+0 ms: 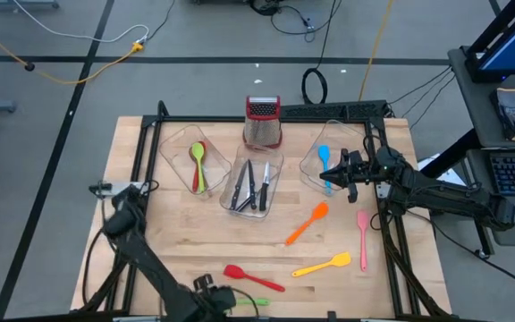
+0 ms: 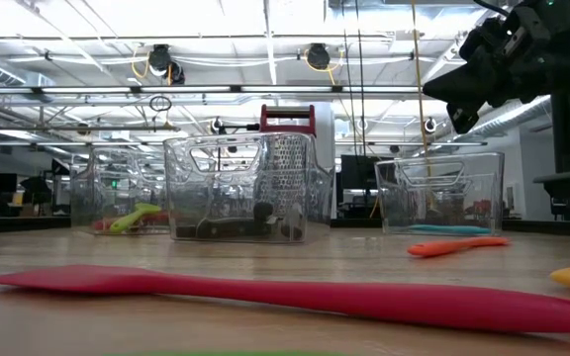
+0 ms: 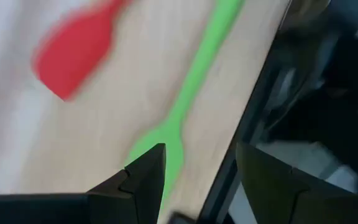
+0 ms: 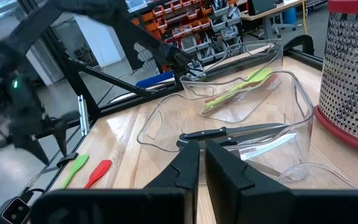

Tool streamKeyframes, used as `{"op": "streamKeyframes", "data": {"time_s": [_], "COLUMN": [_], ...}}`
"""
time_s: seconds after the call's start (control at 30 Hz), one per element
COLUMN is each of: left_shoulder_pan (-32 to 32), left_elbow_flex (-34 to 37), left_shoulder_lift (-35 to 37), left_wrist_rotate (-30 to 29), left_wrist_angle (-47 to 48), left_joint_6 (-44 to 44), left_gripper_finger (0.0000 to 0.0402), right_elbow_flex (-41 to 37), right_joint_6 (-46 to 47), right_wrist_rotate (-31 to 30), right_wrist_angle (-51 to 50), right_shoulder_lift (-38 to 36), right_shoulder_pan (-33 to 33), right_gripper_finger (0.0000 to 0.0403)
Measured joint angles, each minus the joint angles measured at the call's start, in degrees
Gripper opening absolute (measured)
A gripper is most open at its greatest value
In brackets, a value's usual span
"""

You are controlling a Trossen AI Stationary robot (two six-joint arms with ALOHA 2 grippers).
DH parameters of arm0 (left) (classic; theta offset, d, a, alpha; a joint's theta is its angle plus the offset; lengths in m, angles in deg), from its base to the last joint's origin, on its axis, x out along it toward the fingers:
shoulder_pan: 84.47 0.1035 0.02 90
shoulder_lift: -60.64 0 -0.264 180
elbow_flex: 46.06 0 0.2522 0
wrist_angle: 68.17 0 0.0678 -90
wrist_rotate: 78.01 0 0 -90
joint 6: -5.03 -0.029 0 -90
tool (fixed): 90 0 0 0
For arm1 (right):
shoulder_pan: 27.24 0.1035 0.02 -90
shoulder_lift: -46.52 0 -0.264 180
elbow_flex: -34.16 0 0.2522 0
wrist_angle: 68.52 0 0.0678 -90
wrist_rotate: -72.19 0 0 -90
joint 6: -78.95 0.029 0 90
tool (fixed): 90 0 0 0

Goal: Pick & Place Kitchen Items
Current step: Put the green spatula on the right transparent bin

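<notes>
A green spatula [image 3: 194, 81] lies flat at the table's near edge, next to a red spatula [image 1: 253, 277]. My left gripper [image 3: 201, 155] hangs open over the green spatula's broad end, pointing steeply down; one finger stands over the blade, the other beyond the table's edge. In the high view it shows at the near edge [image 1: 229, 296]. My right gripper [image 1: 327, 173] is shut and empty, held level in the air beside the right tub [image 1: 316, 152]. Orange [image 1: 307, 224], pink [image 1: 363, 237] and yellow [image 1: 323, 266] utensils lie loose on the table's right half.
Three clear tubs stand across the table's middle: the left one [image 1: 184, 143] holds red and green utensils, the middle one [image 1: 275, 170] black-handled knives, the right one a blue utensil. A steel grater [image 1: 262, 122] with a red top stands behind them. A black frame rail runs along the table's edges.
</notes>
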Motion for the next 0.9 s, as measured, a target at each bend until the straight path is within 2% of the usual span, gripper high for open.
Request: {"op": "streamKeyframes", "data": {"time_s": [0.13,0.23,0.77,0.9], "left_shoulder_pan": [-0.85,-1.56,-2.53,-2.53], "left_elbow_flex": [-7.35,-8.05,-8.05,-8.05], "left_shoulder_lift": [-5.57,-6.17,-6.13,-6.13], "left_wrist_rotate": [3.12,3.61,2.11,2.09], "left_wrist_angle": [9.87,13.37,11.46,11.46], "left_joint_6": [2.29,5.24,5.15,3.81], "left_gripper_finger": [0.0200,0.0200,0.0201,0.0228], "right_elbow_flex": [0.00,0.00,0.00,0.00], "right_joint_6": [0.11,0.50,0.52,0.50], "right_wrist_rotate": [0.00,0.00,0.00,0.01], "right_wrist_angle": [0.03,0.03,0.03,0.03], "right_shoulder_lift": [0.00,-0.02,-0.02,-0.02], "right_shoulder_pan": [0.00,-0.01,0.01,0.00], "right_gripper_finger": [0.0018,0.0018,0.0018,0.0018]}}
